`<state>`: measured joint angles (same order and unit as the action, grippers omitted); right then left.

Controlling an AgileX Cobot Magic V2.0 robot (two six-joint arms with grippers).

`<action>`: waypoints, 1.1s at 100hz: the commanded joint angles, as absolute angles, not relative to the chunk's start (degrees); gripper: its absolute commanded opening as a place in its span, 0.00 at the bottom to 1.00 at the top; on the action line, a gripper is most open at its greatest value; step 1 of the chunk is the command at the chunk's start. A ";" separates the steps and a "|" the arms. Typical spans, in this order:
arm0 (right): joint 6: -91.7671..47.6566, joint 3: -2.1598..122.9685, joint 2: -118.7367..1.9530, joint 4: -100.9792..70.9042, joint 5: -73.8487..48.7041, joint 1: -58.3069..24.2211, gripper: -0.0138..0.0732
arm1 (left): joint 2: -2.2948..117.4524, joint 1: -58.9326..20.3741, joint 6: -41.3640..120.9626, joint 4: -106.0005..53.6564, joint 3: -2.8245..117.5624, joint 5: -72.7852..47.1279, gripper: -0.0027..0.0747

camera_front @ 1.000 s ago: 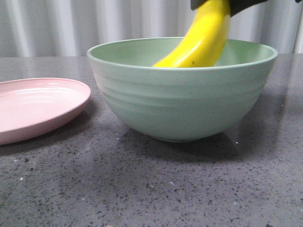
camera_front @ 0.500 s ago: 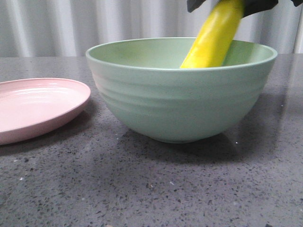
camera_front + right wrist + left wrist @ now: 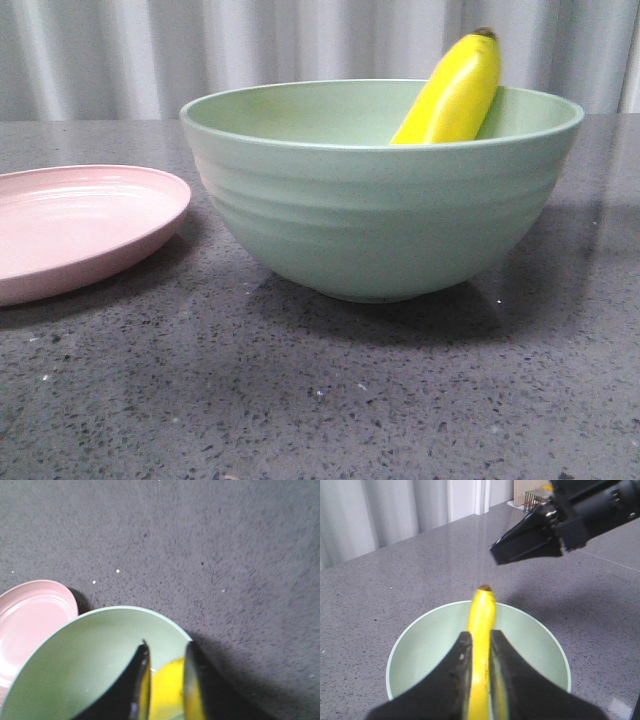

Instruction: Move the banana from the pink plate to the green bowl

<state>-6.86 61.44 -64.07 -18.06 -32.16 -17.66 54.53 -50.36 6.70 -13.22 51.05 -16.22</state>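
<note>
The yellow banana [image 3: 455, 90] stands in the green bowl [image 3: 380, 220] and leans on its right rim, dark tip up; no gripper touches it. The pink plate [image 3: 80, 220] lies empty to the left of the bowl. Neither gripper shows in the front view. In the left wrist view, my left gripper [image 3: 480, 637] hangs high over the bowl [image 3: 530, 645], jaws a little apart, and the banana [image 3: 482, 605] shows through the gap. My right gripper [image 3: 167, 652] is open above the bowl's rim [image 3: 85, 655], over the banana [image 3: 167, 685]. It also shows in the left wrist view [image 3: 520, 550].
The bowl and plate stand on a dark speckled stone table [image 3: 320, 400]. A pale curtain [image 3: 200, 50] hangs behind it. The plate [image 3: 30, 615] sits close beside the bowl in the right wrist view. A small wooden rack [image 3: 535, 495] stands far off.
The gripper that held the banana by its top has let go and risen out of the front view. The banana swung more upright and now rests against the bowl's right rim.
</note>
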 commanded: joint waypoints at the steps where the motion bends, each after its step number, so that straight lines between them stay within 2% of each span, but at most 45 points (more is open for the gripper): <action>1: -7.48 61.95 -59.03 -16.31 -28.95 -17.58 0.08 | 52.01 -50.80 6.83 -13.40 51.69 -12.97 0.01; 18: -7.48 55.07 -50.73 -15.16 -25.54 -17.58 0.08 | 46.48 -50.80 6.83 -11.85 46.37 -11.59 0.01; 42: -7.48 35.11 -35.81 -14.93 -7.31 -17.58 0.08 | 35.96 -50.80 6.83 -8.87 33.93 -5.39 0.01; 54: -7.48 24.84 -28.45 -14.89 -1.89 -17.58 0.08 | 31.02 -50.80 6.83 -8.87 28.08 -3.68 0.01; 78: -7.48 13.73 -17.56 -14.80 -0.83 -17.58 0.08 | 23.32 -50.80 6.83 -9.10 19.68 -2.55 0.01; 110: -7.48 8.31 -16.45 -14.80 -1.24 -17.58 0.08 | 22.42 -50.80 6.83 -9.10 15.68 -2.42 0.01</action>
